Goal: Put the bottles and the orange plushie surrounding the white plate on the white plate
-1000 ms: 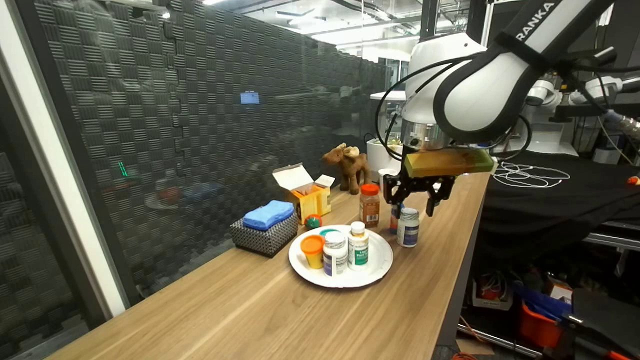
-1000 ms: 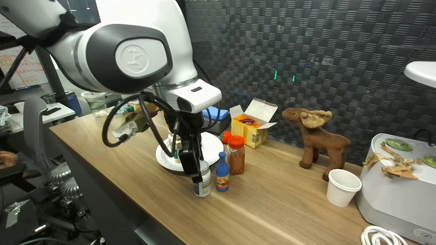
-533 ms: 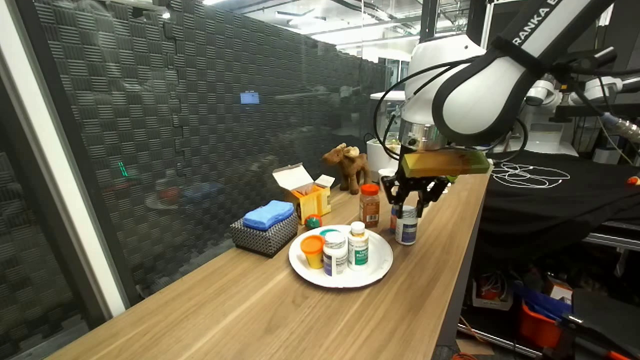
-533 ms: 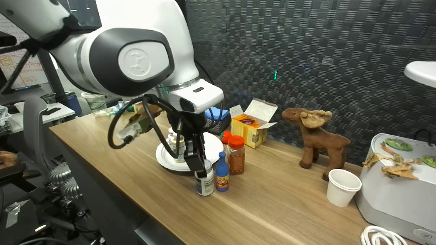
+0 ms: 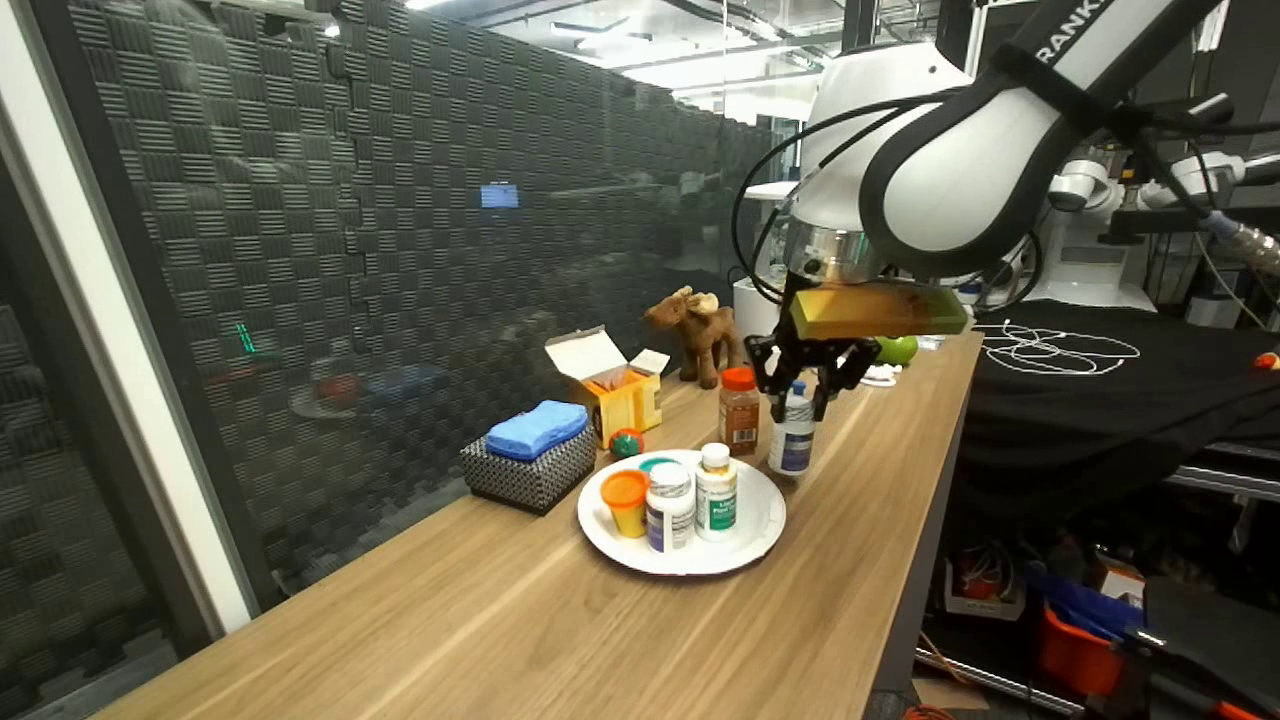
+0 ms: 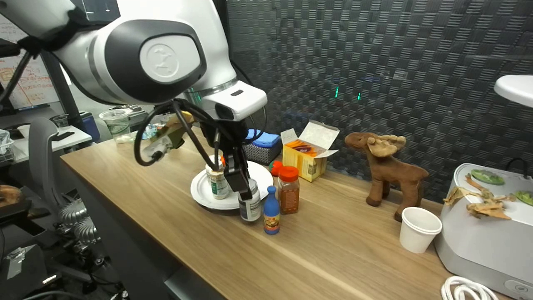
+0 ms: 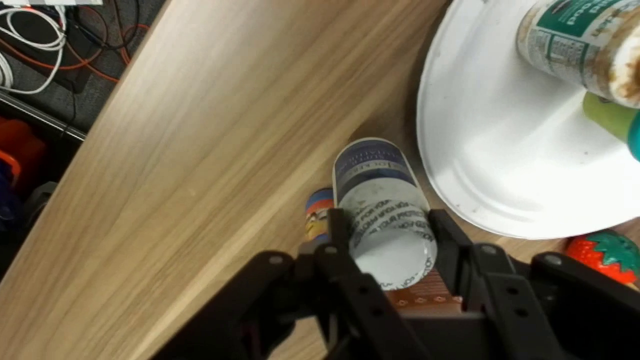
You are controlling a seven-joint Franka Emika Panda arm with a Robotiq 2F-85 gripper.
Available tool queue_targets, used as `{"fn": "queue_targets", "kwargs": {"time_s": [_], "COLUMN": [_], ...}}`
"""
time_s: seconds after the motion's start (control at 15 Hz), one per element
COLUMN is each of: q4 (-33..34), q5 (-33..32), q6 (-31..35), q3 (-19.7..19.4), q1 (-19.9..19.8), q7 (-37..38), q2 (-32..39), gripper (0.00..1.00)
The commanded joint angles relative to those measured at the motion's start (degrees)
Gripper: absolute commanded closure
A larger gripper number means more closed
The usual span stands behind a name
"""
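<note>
A black two-fingered gripper (image 7: 387, 222) pinches a round white plastic bottle with a purple-blue label (image 7: 381, 200) around its lower body, just beside the flat round white plate (image 7: 500, 165); whether its base clears the brown wooden table (image 5: 500, 640) I cannot tell. In an exterior view, only the cap of a slim blue bottle (image 5: 798, 387) shows behind it, and on the plate a teal-lidded tub (image 5: 655, 463) is mostly covered by its neighbours. The wrist view crops the plate; there a reddish-brown, orange-capped bottle (image 5: 739, 420) appears only as a strip.
</note>
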Motion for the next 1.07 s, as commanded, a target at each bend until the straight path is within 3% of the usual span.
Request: {"fn": "queue_targets", "kwargs": {"time_s": [0.0, 1.0], "q4": [0.67, 5.13], "q5": [-1.11, 2.11], "q6": [0.04, 0.55], "q3": [1.32, 3.57], "q1": [1.10, 3.56], "q7": [1.04, 0.72], "q2": [-1.98, 4.34], "gripper": [0.78, 0.78]}}
